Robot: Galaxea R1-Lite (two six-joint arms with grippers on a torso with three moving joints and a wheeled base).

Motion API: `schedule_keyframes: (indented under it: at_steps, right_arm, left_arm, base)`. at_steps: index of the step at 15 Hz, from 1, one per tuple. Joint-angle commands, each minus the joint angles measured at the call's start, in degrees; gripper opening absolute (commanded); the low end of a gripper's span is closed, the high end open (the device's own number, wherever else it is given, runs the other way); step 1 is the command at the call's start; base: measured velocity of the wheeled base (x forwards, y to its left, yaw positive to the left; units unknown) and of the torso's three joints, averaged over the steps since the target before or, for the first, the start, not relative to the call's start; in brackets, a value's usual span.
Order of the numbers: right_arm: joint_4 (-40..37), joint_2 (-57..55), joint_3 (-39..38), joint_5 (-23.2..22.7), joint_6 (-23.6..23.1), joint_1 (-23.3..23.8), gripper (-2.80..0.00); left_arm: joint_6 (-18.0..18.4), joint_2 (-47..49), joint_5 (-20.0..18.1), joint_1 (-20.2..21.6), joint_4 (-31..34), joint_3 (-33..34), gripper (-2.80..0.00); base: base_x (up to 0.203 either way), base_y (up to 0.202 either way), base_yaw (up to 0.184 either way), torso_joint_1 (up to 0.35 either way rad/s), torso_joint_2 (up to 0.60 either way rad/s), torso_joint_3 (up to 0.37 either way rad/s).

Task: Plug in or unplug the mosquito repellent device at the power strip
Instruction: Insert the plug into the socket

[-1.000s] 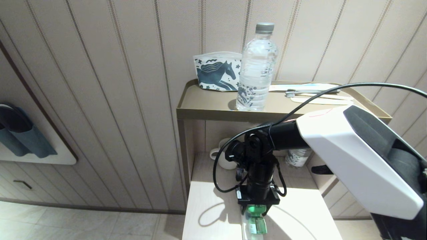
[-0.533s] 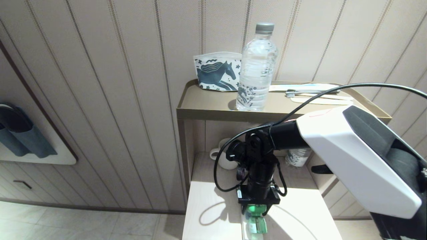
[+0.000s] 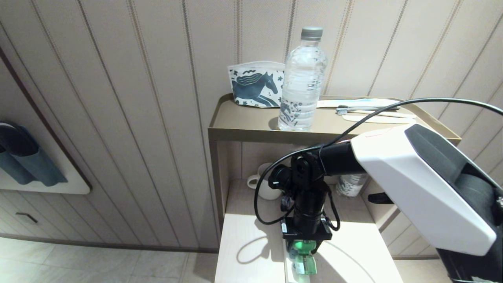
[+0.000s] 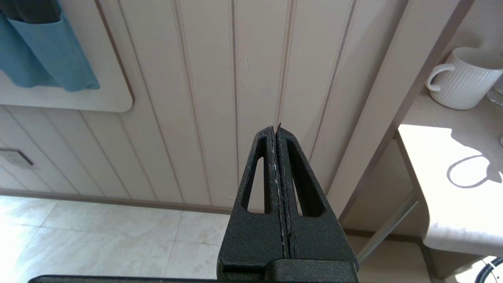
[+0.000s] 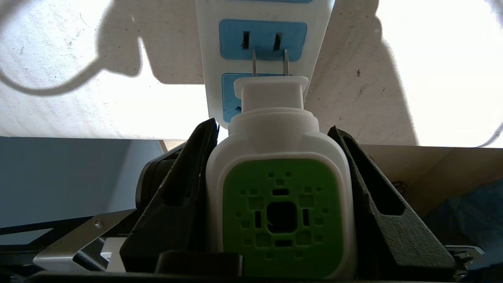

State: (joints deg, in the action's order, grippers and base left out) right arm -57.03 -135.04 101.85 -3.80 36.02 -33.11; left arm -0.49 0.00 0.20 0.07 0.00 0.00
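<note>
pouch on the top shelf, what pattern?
The pouch is white with a dark blue horse and small squiggles and stars; head view shows it best.

White forearm shell (image 3: 412,181), black cable (image 3: 393,112), black fingers (image 5: 188,188)

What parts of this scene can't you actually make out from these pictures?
- Power strip: its far end runs off the right wrist view's edge; in the head view the right gripper covers most of it.
- Second water bottle: largely hidden behind the right arm, head view.
- Left gripper: absent from the head view.
</note>
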Motion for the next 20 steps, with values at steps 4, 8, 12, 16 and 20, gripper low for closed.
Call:
schedule_keyframes:
  at_steps: [4, 8, 12, 16, 20]
  right_arm:
    - [-0.3, -1.4, 1.2, -0.3, 0.2, -0.2, -2.80]
    - [-0.7, -3.7, 3.3, -0.2, -0.2, 0.0, -2.80]
    - [-0.7, -4.9, 4.4, -0.2, -0.3, 0.0, -2.80]
    - [-1.1, -5.8, 6.7, -0.2, -0.3, 0.1, -2.80]
    - [-2.4, -6.4, 7.7, -0.3, -0.3, 0.1, -2.80]
  left_arm:
    - [0.0, 0.1, 0.1, 0.0, 0.0, 0.0, -2.80]
    - [0.0, 0.1, 0.0, 0.0, 0.0, 0.0, -2.80]
    - [0.0, 0.1, 0.0, 0.0, 0.0, 0.0, -2.80]
    - [0.0, 0.1, 0.0, 0.0, 0.0, 0.0, -2.80]
    - [0.0, 0.1, 0.0, 0.0, 0.0, 0.0, -2.80]
  base:
    - [0.000, 0.000, 0.000, 0.000, 0.00, 0.000]
    - [0.000, 0.000, 0.000, 0.000, 0.00, 0.000]
    - [0.000, 0.000, 0.000, 0.000, 0.00, 0.000]
    - [0.000, 0.000, 0.000, 0.000, 0.00, 0.000]
    - [0.000, 0.000, 0.000, 0.000, 0.00, 0.000]
